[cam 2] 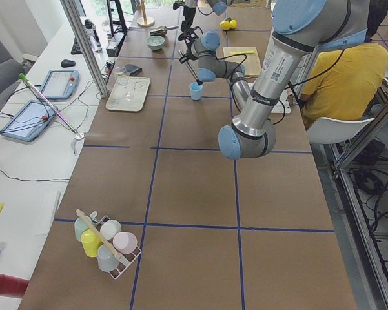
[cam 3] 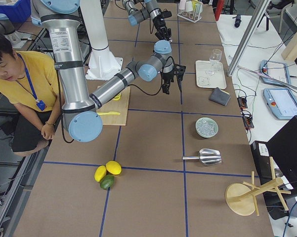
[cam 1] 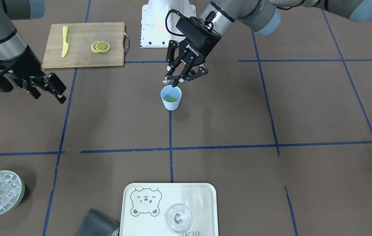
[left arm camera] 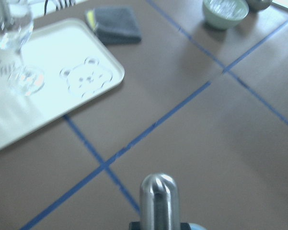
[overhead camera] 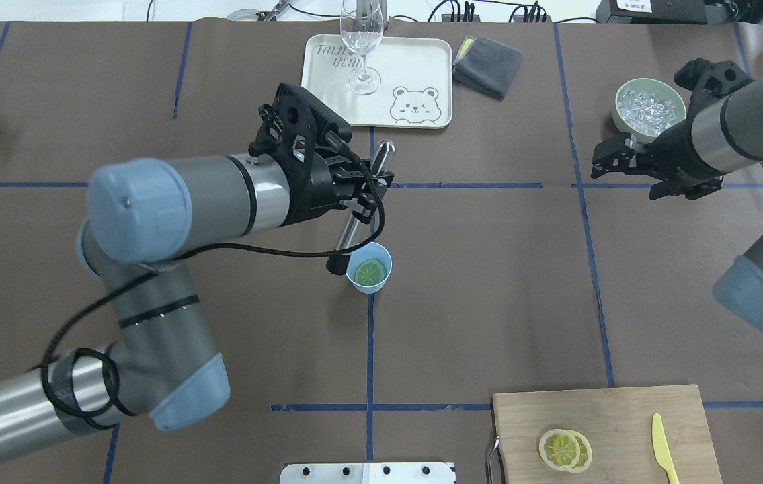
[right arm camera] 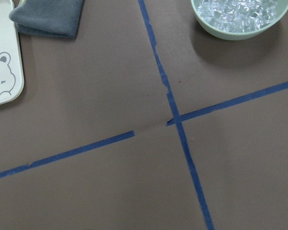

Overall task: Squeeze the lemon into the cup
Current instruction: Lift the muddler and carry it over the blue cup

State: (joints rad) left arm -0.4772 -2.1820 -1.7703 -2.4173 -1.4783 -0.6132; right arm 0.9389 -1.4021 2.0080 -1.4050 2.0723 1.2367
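Note:
The light-blue cup (cam 1: 171, 103) (overhead camera: 368, 286) stands near the table's middle with a lemon slice (cam 1: 170, 98) (overhead camera: 368, 271) lying flat inside it. My left gripper (cam 1: 181, 78) (overhead camera: 361, 195) is shut on a silver metal rod (overhead camera: 364, 202) (left arm camera: 158, 199) with a black tip. It holds the rod tilted, and the tip is above the cup's rim. Two more lemon slices (cam 1: 101, 47) (overhead camera: 564, 449) lie stacked on the wooden cutting board (cam 1: 84, 57). My right gripper (cam 1: 46, 88) (overhead camera: 613, 161) is open and empty, far from the cup, near the ice bowl.
A yellow plastic knife (cam 1: 65, 41) (overhead camera: 663, 457) lies on the board. A white bear tray (cam 1: 192, 193) (overhead camera: 421, 74) holds a clear glass (cam 1: 178, 218) (overhead camera: 362, 40). A grey cloth (overhead camera: 489, 64) (right arm camera: 48, 17) lies beside it. A pale-green bowl of ice (cam 1: 21, 188) (right arm camera: 235, 34) stands by my right gripper.

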